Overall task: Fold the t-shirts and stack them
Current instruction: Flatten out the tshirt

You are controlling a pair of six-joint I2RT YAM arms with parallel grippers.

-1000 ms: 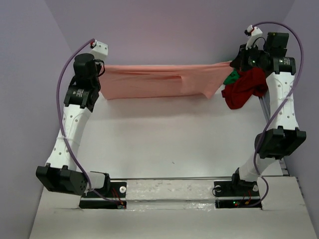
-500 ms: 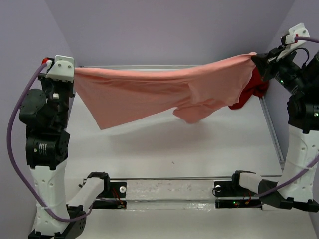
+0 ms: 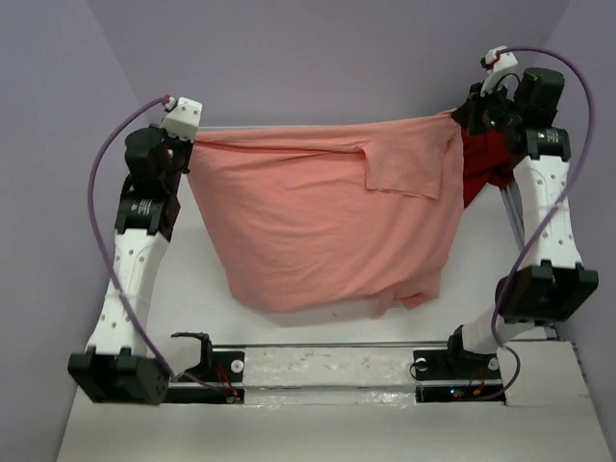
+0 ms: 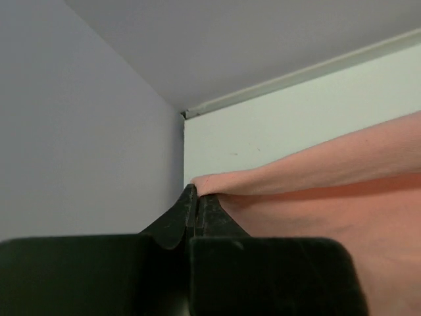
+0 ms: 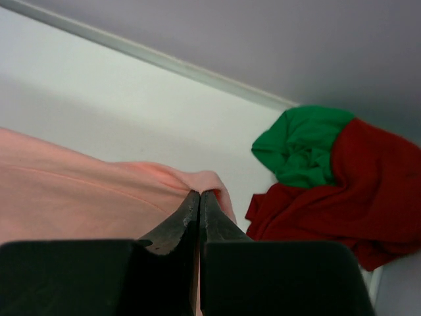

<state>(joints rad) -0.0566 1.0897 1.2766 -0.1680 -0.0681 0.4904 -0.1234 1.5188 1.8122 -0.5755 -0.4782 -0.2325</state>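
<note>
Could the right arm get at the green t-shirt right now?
Probably not. The green t-shirt lies close by, uncovered, against the dark red t-shirt, but the right tool is shut on the salmon-pink t-shirt and would have to let go first.

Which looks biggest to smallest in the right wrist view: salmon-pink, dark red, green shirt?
1-2. salmon-pink shirt and dark red shirt: they fill about the same area. The pink one is nearer the camera and cropped by the frame, so I won't rank them.
3. green shirt: clearly the smallest patch.
</note>
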